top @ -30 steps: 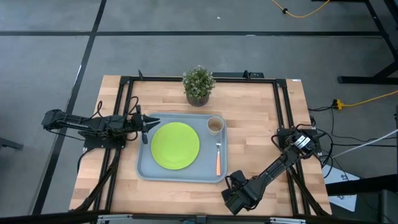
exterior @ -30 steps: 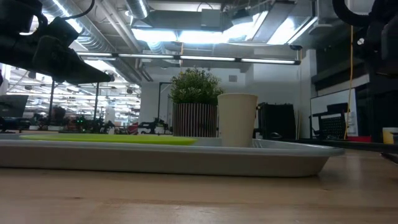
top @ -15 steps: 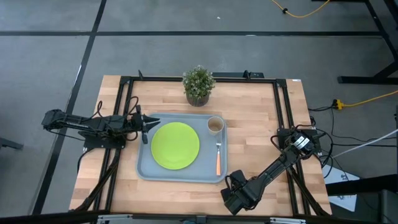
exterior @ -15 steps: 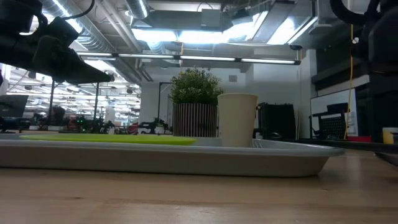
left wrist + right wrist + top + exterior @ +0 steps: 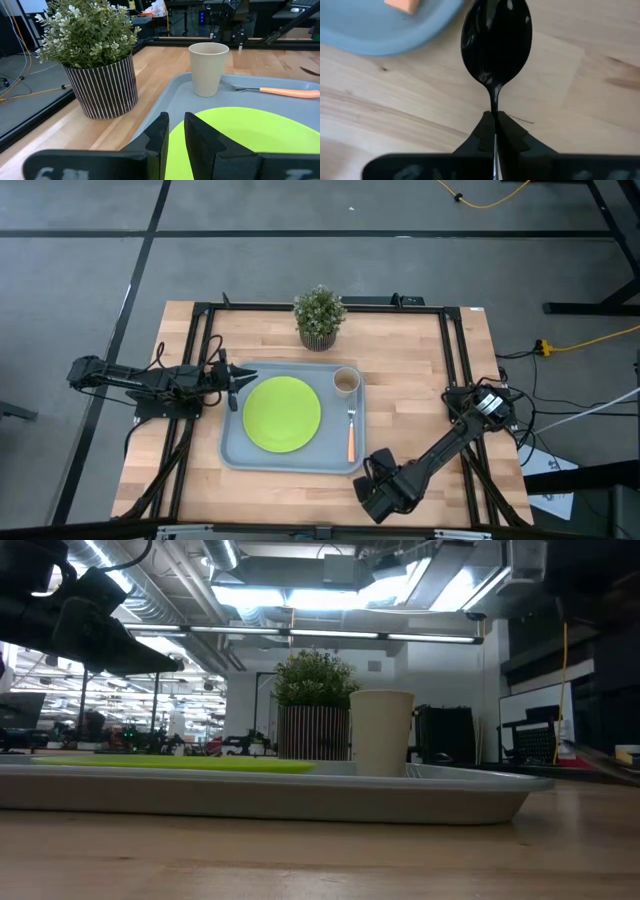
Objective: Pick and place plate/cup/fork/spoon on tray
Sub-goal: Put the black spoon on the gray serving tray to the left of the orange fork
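Note:
The grey-blue tray (image 5: 232, 450) lies mid-table. On it rest the lime-green plate (image 5: 282, 413), the beige cup (image 5: 346, 381) upright at the far right corner, and the orange-handled fork (image 5: 351, 435) along the right side. My right gripper (image 5: 372, 478) is just off the tray's near right corner, shut on the dark spoon (image 5: 496, 35). My left gripper (image 5: 237, 385) is shut and empty above the tray's left rim; its fingertips (image 5: 175, 131) point over the plate (image 5: 250, 135) toward the cup (image 5: 208, 67). My right gripper pinches the spoon's thin handle just behind the bowl (image 5: 494, 106) between its two fingertips. The fingers slant down from the table's near right and lie along the handle. The oval bowl sticks out ahead of them over bare wood beside the tray's corner (image 5: 395, 35).
A potted plant in a striped pot (image 5: 319, 315) stands just beyond the tray's far edge. A black frame (image 5: 455, 350) runs around the tabletop. Bare wood lies to the right of the tray and along the near edge.
My right gripper, still shut on the spoon, has moved slightly toward the tray's near right corner. My left gripper and the things on the tray have kept still.

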`<state>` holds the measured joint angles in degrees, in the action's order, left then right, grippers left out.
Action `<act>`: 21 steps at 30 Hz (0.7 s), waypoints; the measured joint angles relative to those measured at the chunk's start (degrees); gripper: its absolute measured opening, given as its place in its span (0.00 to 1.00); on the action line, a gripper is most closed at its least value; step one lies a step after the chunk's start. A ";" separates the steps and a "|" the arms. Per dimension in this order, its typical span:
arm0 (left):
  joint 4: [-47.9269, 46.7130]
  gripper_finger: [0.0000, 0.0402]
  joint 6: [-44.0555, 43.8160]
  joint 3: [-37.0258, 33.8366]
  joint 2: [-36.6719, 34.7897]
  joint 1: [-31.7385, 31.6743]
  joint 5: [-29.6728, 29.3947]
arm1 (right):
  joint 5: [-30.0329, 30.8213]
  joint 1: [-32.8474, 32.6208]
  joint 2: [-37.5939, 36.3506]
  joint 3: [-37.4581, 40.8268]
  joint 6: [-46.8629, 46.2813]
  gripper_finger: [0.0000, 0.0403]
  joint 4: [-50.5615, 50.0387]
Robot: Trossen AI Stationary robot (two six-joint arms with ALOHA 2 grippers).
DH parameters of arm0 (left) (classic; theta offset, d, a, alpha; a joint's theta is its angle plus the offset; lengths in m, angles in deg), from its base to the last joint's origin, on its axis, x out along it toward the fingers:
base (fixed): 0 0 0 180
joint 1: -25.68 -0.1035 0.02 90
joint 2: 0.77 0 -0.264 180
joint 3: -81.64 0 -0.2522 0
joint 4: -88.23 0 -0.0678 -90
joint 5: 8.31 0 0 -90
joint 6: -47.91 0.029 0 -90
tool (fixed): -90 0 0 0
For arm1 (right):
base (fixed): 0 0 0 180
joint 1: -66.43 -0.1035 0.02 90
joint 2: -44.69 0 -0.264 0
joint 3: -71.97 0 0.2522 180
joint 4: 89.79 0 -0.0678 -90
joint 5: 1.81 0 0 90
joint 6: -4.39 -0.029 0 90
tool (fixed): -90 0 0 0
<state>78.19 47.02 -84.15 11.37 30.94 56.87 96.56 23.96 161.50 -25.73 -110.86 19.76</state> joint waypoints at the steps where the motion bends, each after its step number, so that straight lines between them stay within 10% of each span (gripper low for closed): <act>1: 0.00 0.13 -0.01 0.00 0.00 0.01 0.00 | 0.14 0.00 -0.03 0.00 0.03 0.00 -0.03; 21: 0.00 0.13 0.00 0.00 -0.02 0.00 0.02 | 9.63 6.62 -0.41 -8.36 6.53 0.00 -5.48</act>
<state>78.19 47.02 -84.15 11.35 30.94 56.89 106.19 30.58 161.09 -34.09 -104.33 14.28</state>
